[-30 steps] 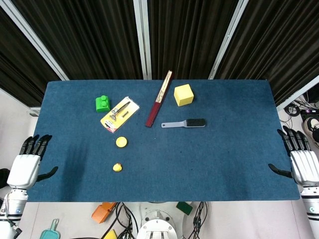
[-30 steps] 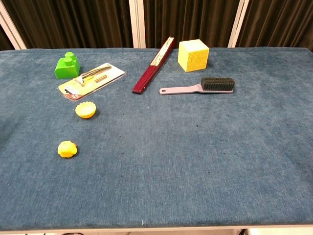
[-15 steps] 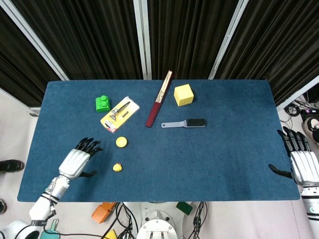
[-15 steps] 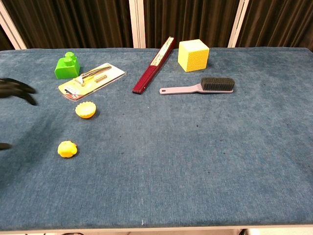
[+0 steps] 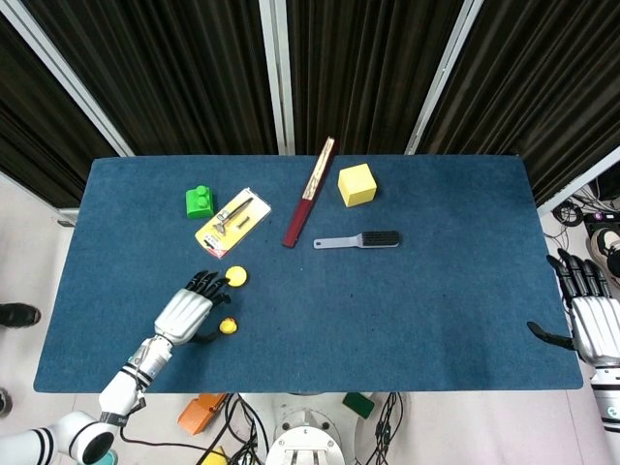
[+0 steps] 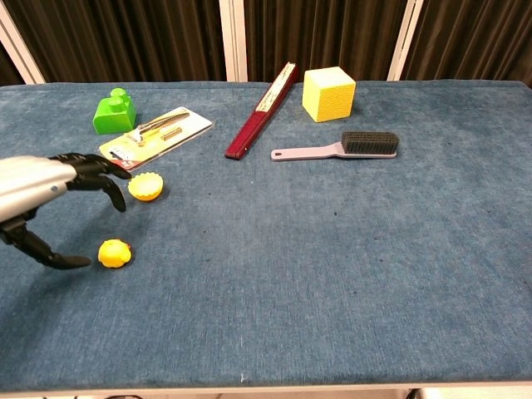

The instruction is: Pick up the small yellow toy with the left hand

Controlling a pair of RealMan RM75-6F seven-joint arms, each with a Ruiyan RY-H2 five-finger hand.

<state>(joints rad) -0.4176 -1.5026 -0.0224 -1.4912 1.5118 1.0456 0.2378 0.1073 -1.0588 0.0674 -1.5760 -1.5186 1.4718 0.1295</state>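
Yellow toy (image 5: 228, 325) lies on the blue table (image 5: 436, 291) near the front edge on the left side, at about seven o'clock from the table's middle in the head view. In the chest view the toy (image 6: 115, 253) looks small, rounded and lumpy, probably a light plastic or rubber piece, though it is too small to say which. It should weigh almost nothing, and its curved top may let it roll or squirt out of a loose pinch. The best hold is likely across its widest part, thumb on one side and fingers on the other, low near the cloth.

The left hand (image 5: 186, 312) hovers just beside the toy at its nine o'clock, fingers spread and curled downward, the thumb (image 6: 50, 256) reaching low toward the toy, and it holds nothing. The right hand (image 5: 589, 315) sits off the table's right edge, fingers apart and empty.

A second yellow disc (image 5: 236, 276) lies near the toy at twelve o'clock, close to the left fingertips, so the reach should stay on the nearer piece. Farther back lie a green block (image 5: 200, 201), a carded tool pack (image 5: 232, 222), a folded fan (image 5: 309, 193), a yellow cube (image 5: 356, 184) and a brush (image 5: 358, 240).
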